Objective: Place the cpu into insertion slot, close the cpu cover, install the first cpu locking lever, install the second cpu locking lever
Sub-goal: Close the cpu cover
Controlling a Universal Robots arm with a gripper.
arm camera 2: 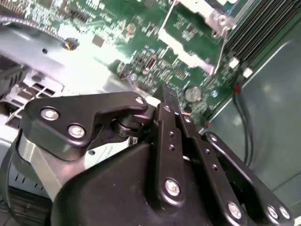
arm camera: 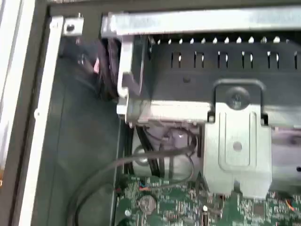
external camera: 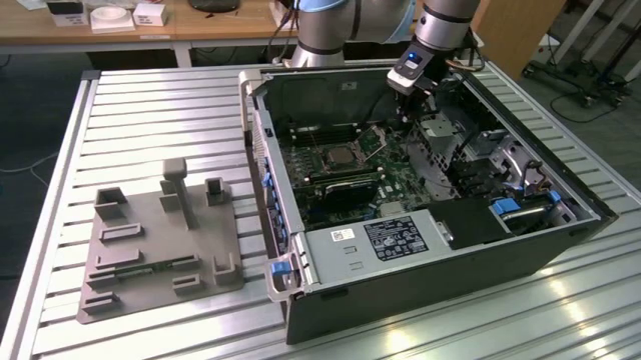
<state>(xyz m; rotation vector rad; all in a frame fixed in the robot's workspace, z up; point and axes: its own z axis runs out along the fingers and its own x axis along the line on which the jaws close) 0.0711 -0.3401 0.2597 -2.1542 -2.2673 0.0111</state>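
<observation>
black gripper [external camera: 406,112] [arm camera 2: 169,96] pinched closed, empty | thin silver-grey metal cpu cover [external camera: 379,139] [arm camera 2: 190,55] stands open just past its tips | dark square insertion slot [external camera: 335,156] beyond

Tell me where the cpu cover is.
In the exterior view the cpu cover stands tilted up inside the case, on the exterior view's right of the insertion slot, close to the gripper.

Exterior view high over case [external camera: 431,277]; both wrist views close, sharing motherboard [arm camera 2: 141,28] [arm camera: 178,209].
</observation>
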